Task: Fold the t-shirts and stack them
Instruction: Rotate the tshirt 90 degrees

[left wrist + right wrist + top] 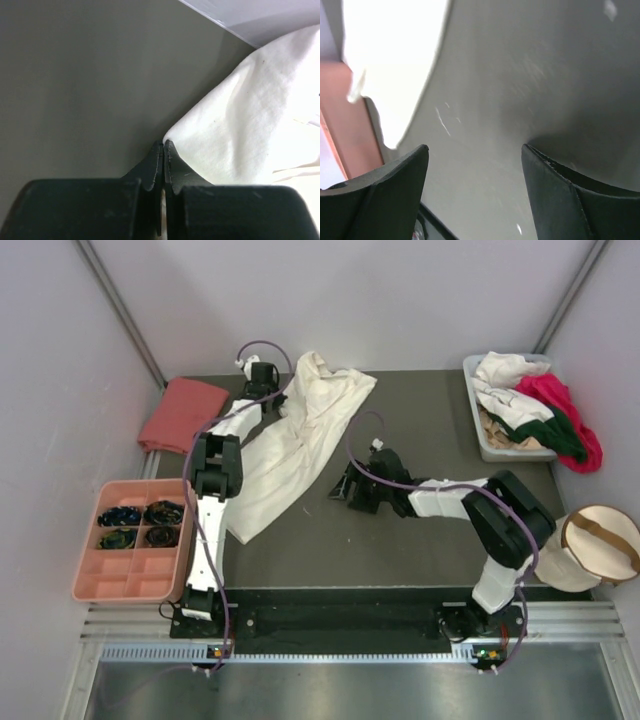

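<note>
Overhead view: the cream-white t-shirt (300,435) lies crumpled and unfolded, running diagonally across the dark table mat (420,560). The salmon-pink t-shirt (183,412) lies to its left, apart from it. Far to its right a grey bin (480,440) holds a loose heap of a white t-shirt (505,370), a magenta t-shirt (560,400) and a dark green t-shirt (560,435), the last two spilling over the bin's rim. The pink compartment tray (130,575) sits to the shirt's near left, and the round beige pouch (598,545) to its far near right. The left gripper (268,385) sits at the shirt's far left corner, and the right gripper (342,490) is over bare mat just right of the shirt's lower half. Left wrist view: it shows what the overhead view does not, the left gripper (163,144) clenched with its fingertips meeting the cloth's edge (250,125). Whether fabric is pinched between them cannot be told. Right wrist view: the right gripper (474,147) stands released, its jaws wide apart with only mat between them and the shirt (395,60) beyond.
</note>
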